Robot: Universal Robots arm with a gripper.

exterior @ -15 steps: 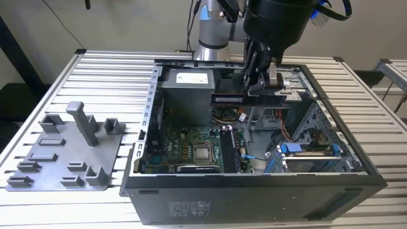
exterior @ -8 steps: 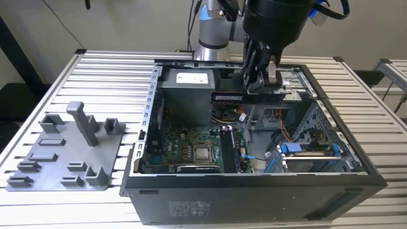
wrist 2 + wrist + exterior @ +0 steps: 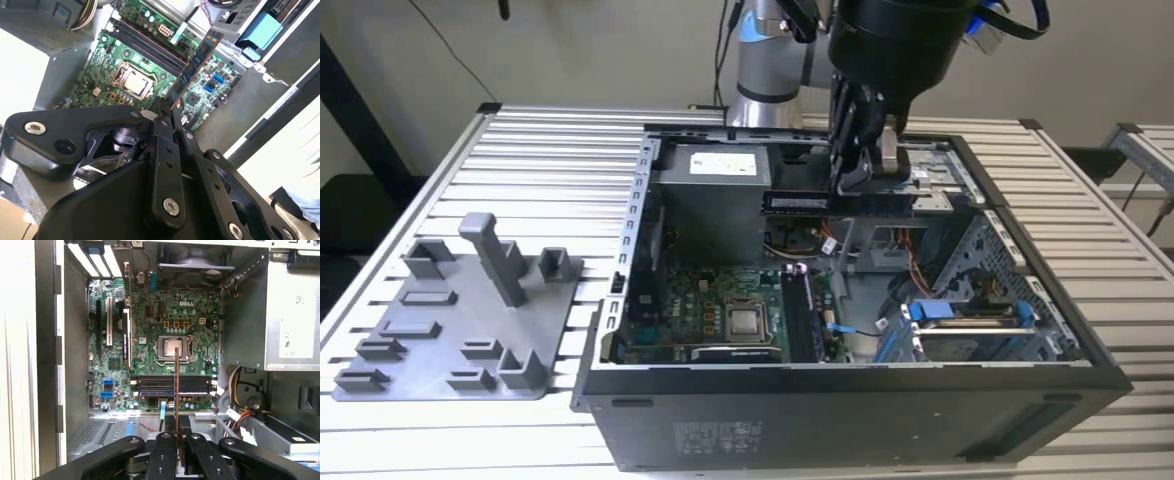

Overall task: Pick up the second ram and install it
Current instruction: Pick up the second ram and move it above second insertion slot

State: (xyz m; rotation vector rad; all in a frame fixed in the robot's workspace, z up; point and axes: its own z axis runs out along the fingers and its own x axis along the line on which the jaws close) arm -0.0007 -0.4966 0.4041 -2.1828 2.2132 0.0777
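Observation:
My gripper [image 3: 865, 188] is shut on the second ram [image 3: 817, 203], a long dark stick with a pale label. It hangs level above the open computer case [image 3: 854, 400], toward the case's far side. In the second wrist view the ram [image 3: 196, 60] sticks out from the closed fingertips [image 3: 161, 114] over the green motherboard [image 3: 107, 67]. The first wrist view sees the ram [image 3: 176, 380] edge-on, rising from the gripper [image 3: 177, 436] and crossing the dark memory slots [image 3: 150, 385] at right angles. These slots [image 3: 803, 315] lie beside the processor socket [image 3: 749, 322], well below the ram.
A grey fixture tray [image 3: 400, 375] with blocks and posts lies on the slatted table at the exterior view's left. Inside the case are a grey power supply [image 3: 714, 185], bundles of cables [image 3: 239, 390], a blue drive bracket [image 3: 961, 312] and a fan [image 3: 195, 271].

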